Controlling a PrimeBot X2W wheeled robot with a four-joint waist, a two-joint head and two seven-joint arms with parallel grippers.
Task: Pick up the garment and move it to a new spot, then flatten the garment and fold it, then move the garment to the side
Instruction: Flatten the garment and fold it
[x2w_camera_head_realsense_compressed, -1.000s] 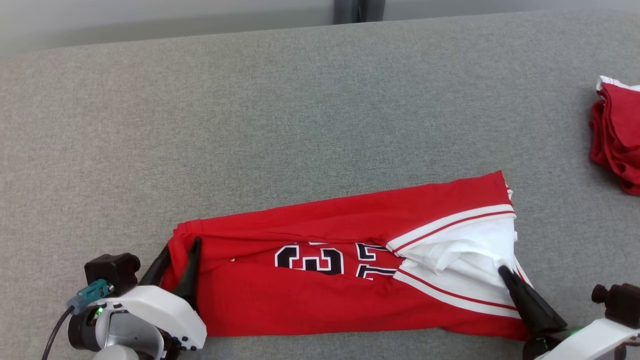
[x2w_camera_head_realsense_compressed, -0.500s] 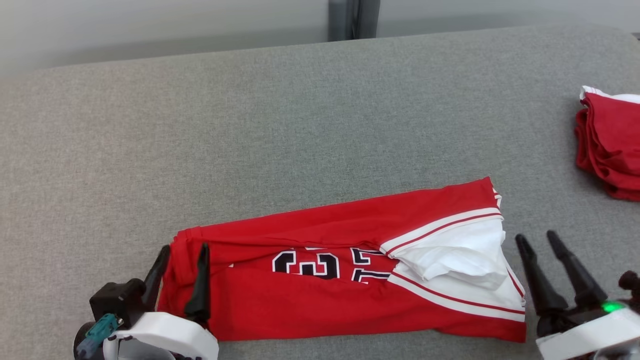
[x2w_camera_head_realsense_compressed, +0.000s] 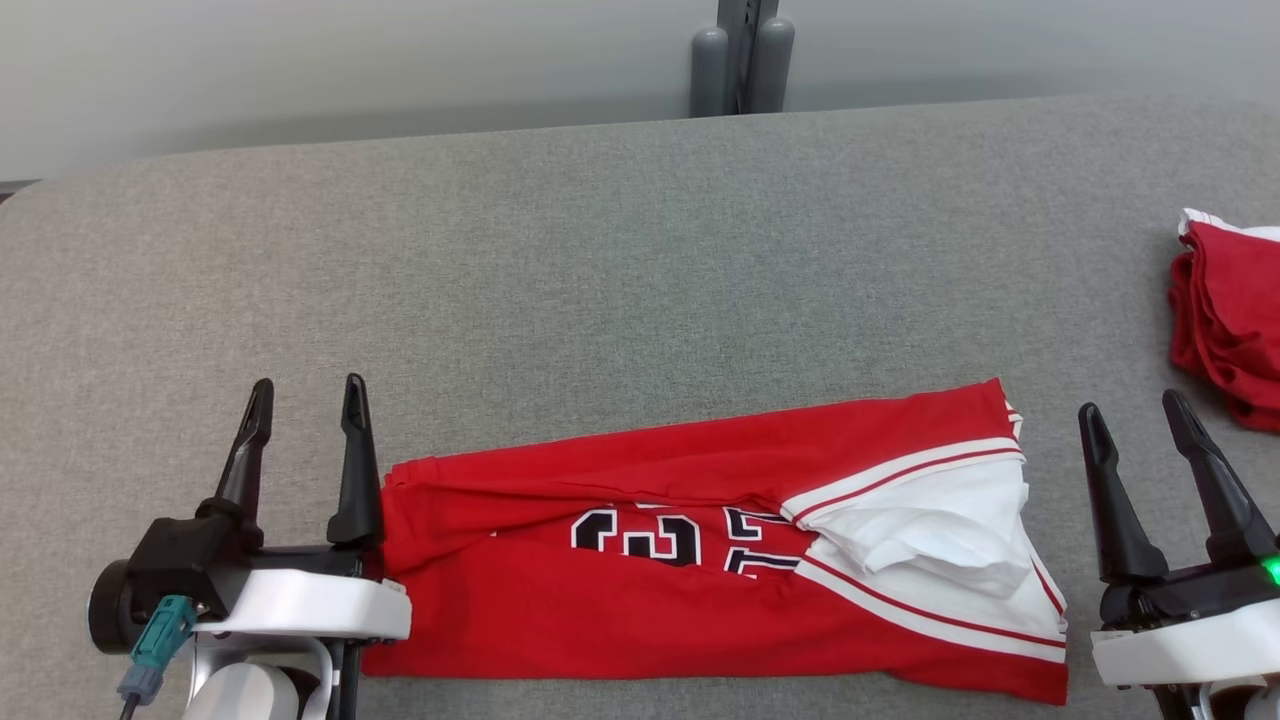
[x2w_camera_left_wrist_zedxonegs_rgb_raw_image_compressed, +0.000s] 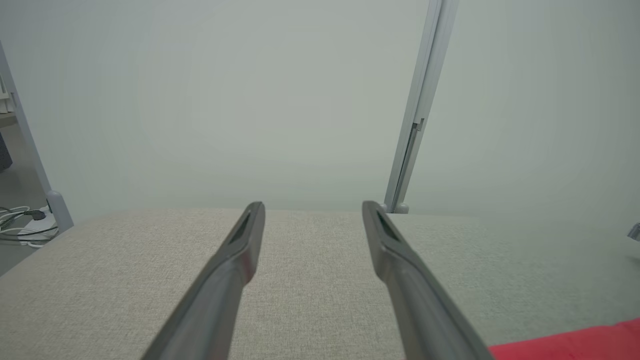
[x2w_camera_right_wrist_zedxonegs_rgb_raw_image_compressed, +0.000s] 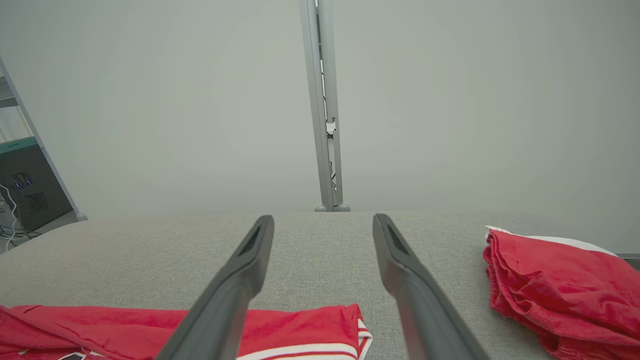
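Red cloth with white striped trim, the garment (x2w_camera_head_realsense_compressed: 700, 560) lies as a long folded band on the grey worktop (x2w_camera_head_realsense_compressed: 600, 250), in the gap between the two arms; its long axis runs from the left fingers (x2w_camera_head_realsense_compressed: 355, 450) across to the right fingers (x2w_camera_head_realsense_compressed: 1112, 500), with the right end tilted a little farther out toward their tips. Both pairs stand apart and hold nothing, pointing away over the worktop. The band's plain red end sits just beside the inner left finger, possibly touching it; the end with bunched white fabric lies near the inner right finger, with a strip of bare worktop between. Each arm therefore has its own end close inboard, the left one slightly nearer; a further fold would likely mean turning inward and carrying one end along that axis to the other. A separate red pile (x2w_camera_head_realsense_compressed: 1230, 320) rests outboard of the right fingers.
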